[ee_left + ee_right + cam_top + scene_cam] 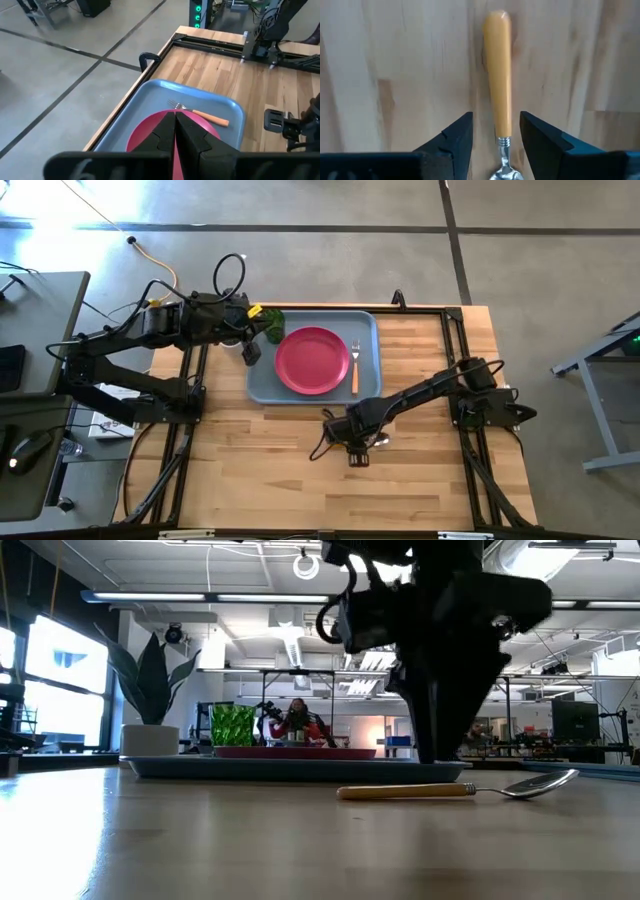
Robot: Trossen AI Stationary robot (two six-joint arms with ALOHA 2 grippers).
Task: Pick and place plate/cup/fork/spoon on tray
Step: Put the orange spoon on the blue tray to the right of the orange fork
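The spoon lies flat on the bare table in front of the tray, with its orange handle and silver bowl both down. My right gripper points down over it, open. Its fingers stand on either side of the handle near the neck, with a gap on each side. The pink plate and the fork lie on the tray. The green cup stands at the tray's far left corner. My left gripper is shut and empty over the tray's left part.
A leafy plant in a white pot shows beyond the tray in the low view. The black arm mounts stand at the table's right and left. Bare wood lies in front of the tray and around the spoon.
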